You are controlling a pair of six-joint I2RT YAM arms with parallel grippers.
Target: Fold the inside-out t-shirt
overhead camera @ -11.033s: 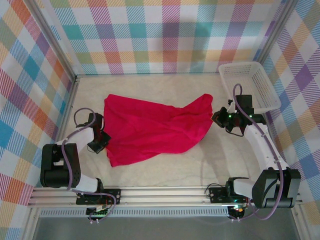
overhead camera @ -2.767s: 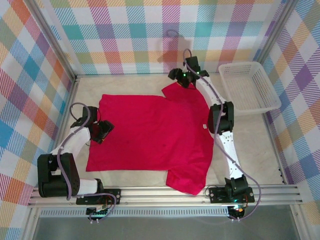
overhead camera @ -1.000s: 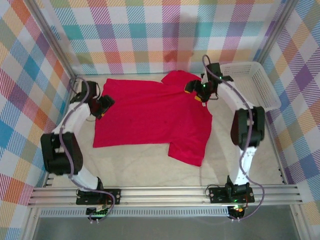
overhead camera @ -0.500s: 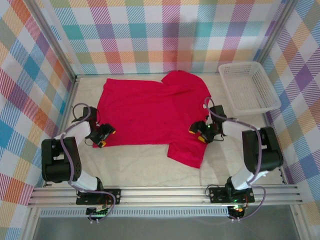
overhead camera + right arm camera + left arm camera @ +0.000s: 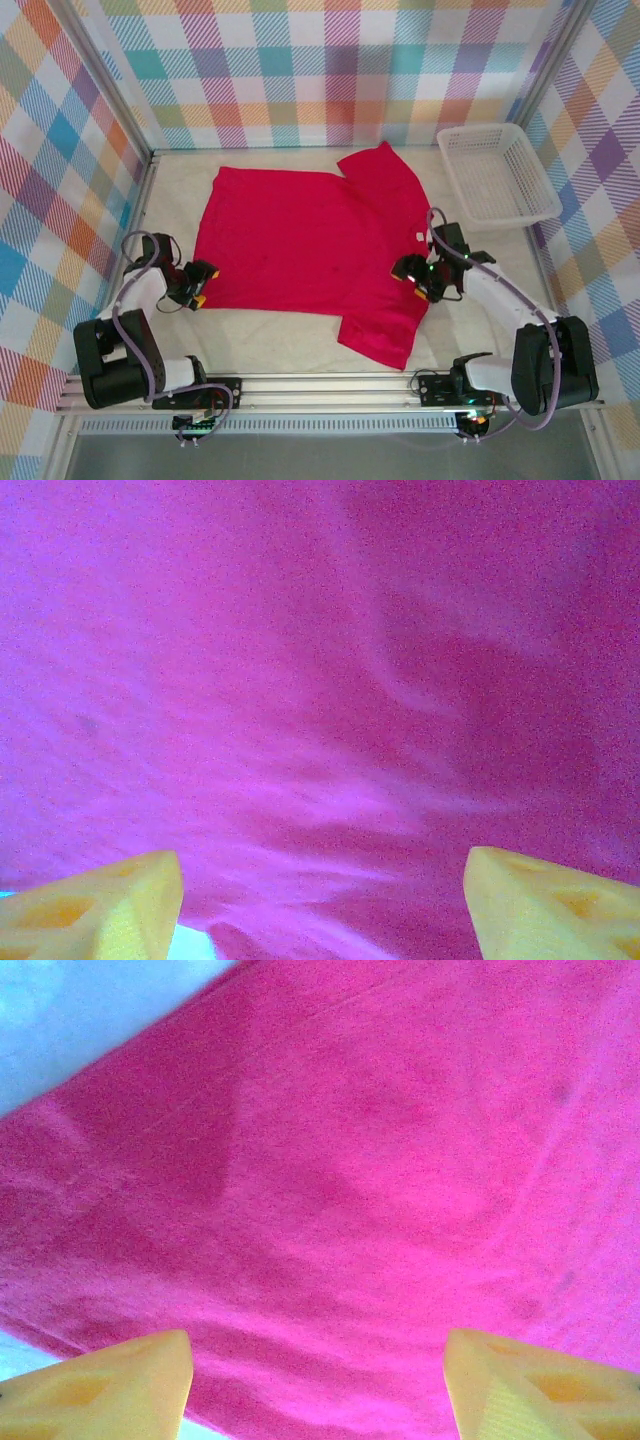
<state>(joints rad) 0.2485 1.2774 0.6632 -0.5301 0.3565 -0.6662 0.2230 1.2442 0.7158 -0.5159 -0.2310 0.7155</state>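
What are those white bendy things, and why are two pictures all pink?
Those are two robot arms, bolted at the near edge of the table. Each ends in a hand with two yellow fingers. The big picture comes from a camera above them. It shows a red t-shirt spread on the table and a white basket at the far right. The left hand is by the t-shirt's near left corner, the right hand by its right edge. The other two pictures come from small cameras on the wrists, very close to the t-shirt, so you see cloth and yellow fingers. Both hands are open and hold nothing.
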